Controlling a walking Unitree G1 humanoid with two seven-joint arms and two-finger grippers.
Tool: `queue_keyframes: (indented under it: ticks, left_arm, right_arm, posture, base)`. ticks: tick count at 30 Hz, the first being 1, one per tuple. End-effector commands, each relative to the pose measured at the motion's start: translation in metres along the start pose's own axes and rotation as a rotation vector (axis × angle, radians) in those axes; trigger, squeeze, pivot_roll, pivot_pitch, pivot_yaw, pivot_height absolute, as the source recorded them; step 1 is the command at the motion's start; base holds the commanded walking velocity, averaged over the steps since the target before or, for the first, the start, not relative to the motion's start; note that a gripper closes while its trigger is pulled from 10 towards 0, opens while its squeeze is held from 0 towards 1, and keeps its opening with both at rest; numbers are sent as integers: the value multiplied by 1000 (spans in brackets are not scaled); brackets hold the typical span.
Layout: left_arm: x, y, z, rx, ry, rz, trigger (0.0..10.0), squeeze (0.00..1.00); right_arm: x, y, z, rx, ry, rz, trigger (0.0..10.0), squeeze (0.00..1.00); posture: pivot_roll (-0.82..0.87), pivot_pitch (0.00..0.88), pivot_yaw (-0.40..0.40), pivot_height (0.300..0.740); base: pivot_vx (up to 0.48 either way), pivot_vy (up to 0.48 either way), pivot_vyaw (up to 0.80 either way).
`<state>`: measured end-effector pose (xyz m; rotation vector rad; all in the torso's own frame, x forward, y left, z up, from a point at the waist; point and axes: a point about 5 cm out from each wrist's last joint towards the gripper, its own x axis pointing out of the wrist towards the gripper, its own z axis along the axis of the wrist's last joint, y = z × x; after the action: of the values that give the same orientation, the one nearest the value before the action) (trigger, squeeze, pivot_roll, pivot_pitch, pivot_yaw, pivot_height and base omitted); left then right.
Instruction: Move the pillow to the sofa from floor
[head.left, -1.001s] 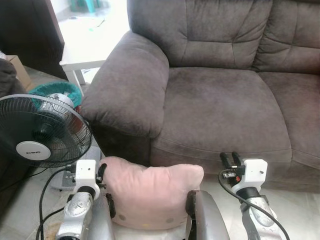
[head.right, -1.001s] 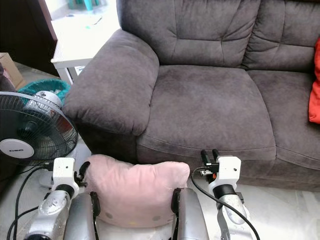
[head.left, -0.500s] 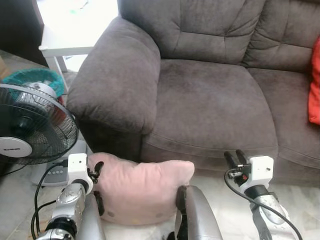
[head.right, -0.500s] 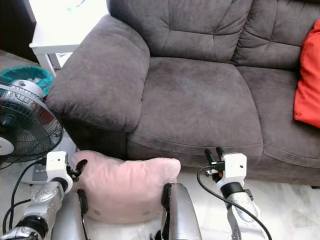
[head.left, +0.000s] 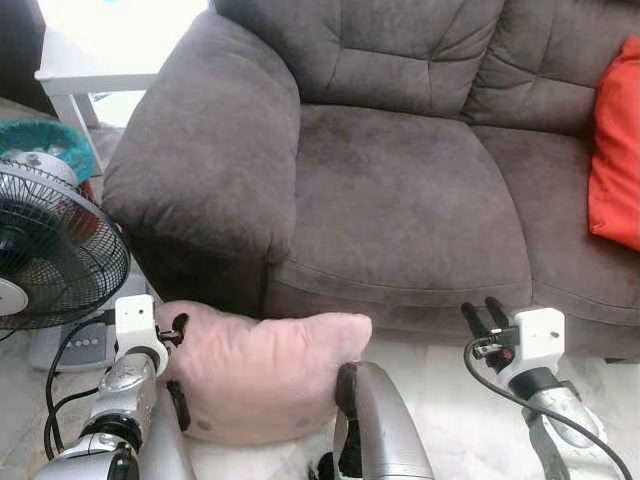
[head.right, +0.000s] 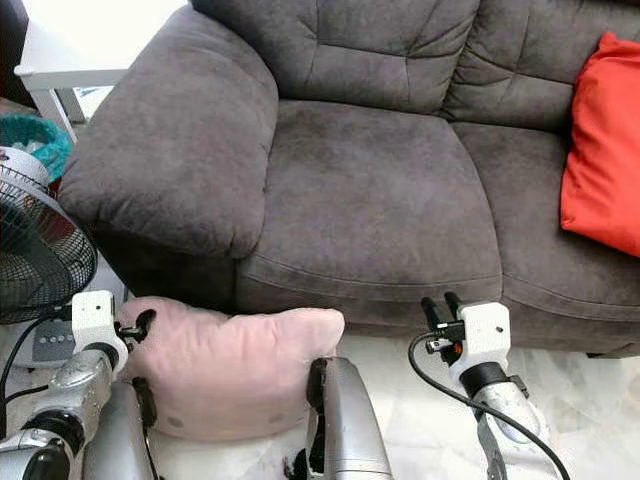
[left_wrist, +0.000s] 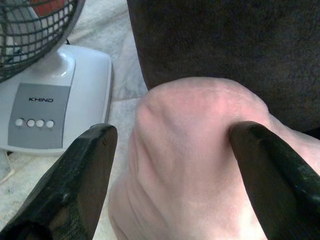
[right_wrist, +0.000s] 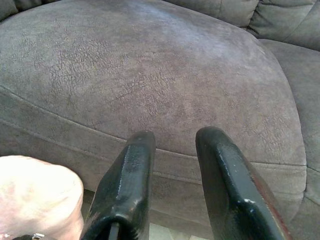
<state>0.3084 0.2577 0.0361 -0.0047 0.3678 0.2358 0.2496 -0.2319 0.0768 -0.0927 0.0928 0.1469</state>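
The pink pillow (head.left: 260, 375) lies low in front of the grey sofa (head.left: 400, 190), against the base below its left armrest. My left gripper (head.left: 178, 326) is at the pillow's upper left corner. In the left wrist view its fingers (left_wrist: 85, 165) stand wide apart around that corner (left_wrist: 195, 150), one finger pressing into the fabric, the other clear of it. My right gripper (head.left: 482, 312) hovers right of the pillow before the seat's front edge, fingers (right_wrist: 132, 165) a little apart and empty.
A red cushion (head.left: 618, 140) leans at the sofa's right end. A standing fan (head.left: 50, 250) with its white base (left_wrist: 50, 100) and cable sits on the floor at left, beside a teal basket (head.left: 40, 165) and a white table (head.left: 90, 70). Silver robot parts (head.left: 375, 425) flank the pillow.
The whole view has shifted right, bringing the red cushion into sight. The right gripper has moved farther right from the pillow, and the left gripper has come down over its corner.
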Motion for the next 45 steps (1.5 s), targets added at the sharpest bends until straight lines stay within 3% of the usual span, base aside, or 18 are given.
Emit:
queue_keyframes:
  ticks: [1, 10, 22, 23, 24, 25, 26, 45]
  left_arm:
    - [-1, -2, -5, -13, 21, -6, 10000, 0]
    - [1, 4, -7, -45, 80, 30, 10000, 0]
    - [-2, 14, -15, -105, 145, 58, 10000, 0]
    - [-2, 14, -16, -100, 148, 57, 8510, 0]
    - [-2, 14, -16, -95, 150, 58, 8510, 0]
    - [-2, 14, -15, -92, 149, 58, 3647, 0]
    - [-2, 14, -15, -93, 147, 59, 0, 0]
    - [-1, 17, -14, -140, 151, 54, 0, 0]
  right_arm:
    - [-3, -8, 4, -7, 0, -18, 10000, 0]
    - [-10, -20, 8, -42, 16, -19, 10000, 0]
    - [-9, -23, 12, -57, 18, -13, 10000, 0]
    - [-9, -23, 12, -57, 17, -13, 10000, 0]
    - [-9, -22, 12, -58, 17, -12, 10000, 0]
    - [-9, -23, 13, -58, 17, -13, 10000, 0]
    - [-9, -23, 13, -58, 17, -13, 10000, 0]
    - [-9, -25, 13, -74, 27, -13, 10000, 0]
  posture:
    - [-76, 141, -237, 469]
    - [-107, 129, -255, 469]
    - [-113, 123, -260, 469]
    - [-113, 124, -260, 469]
    - [-113, 124, -260, 469]
    - [-112, 125, -260, 469]
    - [-112, 125, -260, 469]
    - [-114, 127, -262, 469]
  base:
    - [0, 0, 0]
    - [0, 0, 0]
    - [0, 0, 0]
    - [0, 0, 0]
    - [0, 0, 0]
    - [0, 0, 0]
    - [0, 0, 0]
    - [0, 0, 0]
